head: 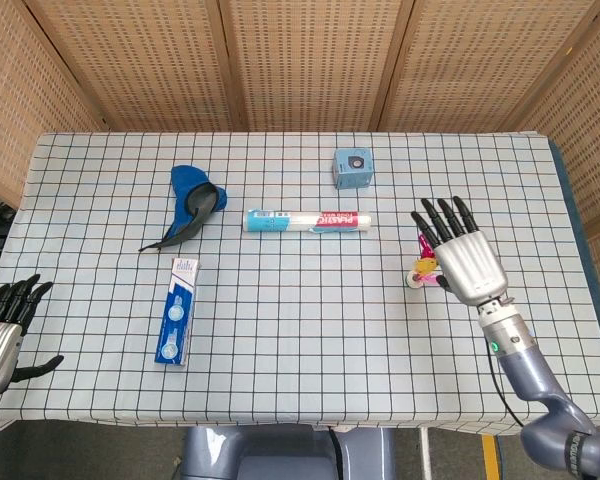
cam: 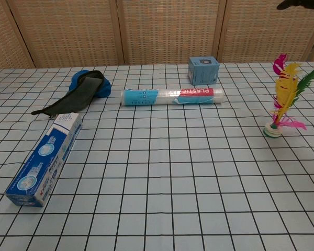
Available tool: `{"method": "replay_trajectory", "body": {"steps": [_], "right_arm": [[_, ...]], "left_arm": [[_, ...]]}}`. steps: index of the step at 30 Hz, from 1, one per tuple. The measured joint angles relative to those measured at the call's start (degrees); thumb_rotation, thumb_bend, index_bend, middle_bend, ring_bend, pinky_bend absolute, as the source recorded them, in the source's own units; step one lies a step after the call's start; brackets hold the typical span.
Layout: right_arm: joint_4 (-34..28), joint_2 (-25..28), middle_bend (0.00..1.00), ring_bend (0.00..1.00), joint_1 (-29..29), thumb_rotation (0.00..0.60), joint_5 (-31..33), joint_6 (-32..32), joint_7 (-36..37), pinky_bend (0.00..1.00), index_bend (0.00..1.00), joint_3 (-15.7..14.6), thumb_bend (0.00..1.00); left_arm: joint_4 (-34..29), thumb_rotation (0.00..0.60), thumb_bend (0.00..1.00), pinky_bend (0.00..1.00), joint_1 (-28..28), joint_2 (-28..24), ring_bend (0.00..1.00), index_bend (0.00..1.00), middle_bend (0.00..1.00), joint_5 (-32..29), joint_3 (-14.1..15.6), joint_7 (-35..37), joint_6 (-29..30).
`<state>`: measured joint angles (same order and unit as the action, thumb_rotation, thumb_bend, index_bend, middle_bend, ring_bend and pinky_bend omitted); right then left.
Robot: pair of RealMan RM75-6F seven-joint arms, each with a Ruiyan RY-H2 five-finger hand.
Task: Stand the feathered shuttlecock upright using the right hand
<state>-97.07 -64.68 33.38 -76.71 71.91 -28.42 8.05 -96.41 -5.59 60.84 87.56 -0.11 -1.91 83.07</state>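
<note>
Standing on its base, shuttlecock (cam: 282, 102) points feathers up, axis vertical.

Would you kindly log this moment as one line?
shuttlecock: upright on its base | right hand: above it, fingers spread, holding nothing | left hand: idle at table edge

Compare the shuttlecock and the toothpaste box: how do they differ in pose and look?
The shuttlecock stands upright on its round base, while the toothpaste box lies flat on its long side. The shuttlecock has pink, yellow and green feathers; the box is blue and white. Both rest on the checked tablecloth, untouched by either hand.
</note>
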Motion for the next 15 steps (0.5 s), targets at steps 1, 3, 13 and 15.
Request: {"method": "replay_trajectory", "body": {"steps": [1, 3, 13, 15], "right_arm": [[-0.9, 0.9, 0.0, 0.0, -1.3, 0.6, -0.6, 1.5, 1.5, 0.0, 0.0, -0.2, 0.0], [-1.8, 2.0, 0.0, 0.0, -3.5, 0.6, -1.8, 4.1, 4.4, 0.0, 0.0, -0.7, 0.0], [3.1, 3.2, 0.0, 0.0, -18.7, 0.6, -10.1, 18.2, 20.1, 0.0, 0.0, -8.0, 0.0], [5.2, 2.2, 0.0, 0.0, -20.4, 0.6, -10.9, 19.4, 22.0, 0.0, 0.0, -8.7, 0.0]], "left_arm": [[0.1, 0.6, 0.0, 0.0, 0.0, 0.0, 0.0, 0.0, 0.0, 0.0, 0.0, 0.3, 0.1], [0.5, 0.6, 0.0, 0.0, 0.1, 0.0, 0.0, 0.0, 0.0, 0.1, -0.1, 1.0, 0.5], [1.4, 0.6, 0.0, 0.0, 1.1, -0.3, 0.0, 0.0, 0.0, 2.1, -0.2, 3.5, 3.5], [1.4, 0.6, 0.0, 0.0, 1.3, -0.3, 0.0, 0.0, 0.0, 2.8, 0.1, 3.6, 3.9]]}}
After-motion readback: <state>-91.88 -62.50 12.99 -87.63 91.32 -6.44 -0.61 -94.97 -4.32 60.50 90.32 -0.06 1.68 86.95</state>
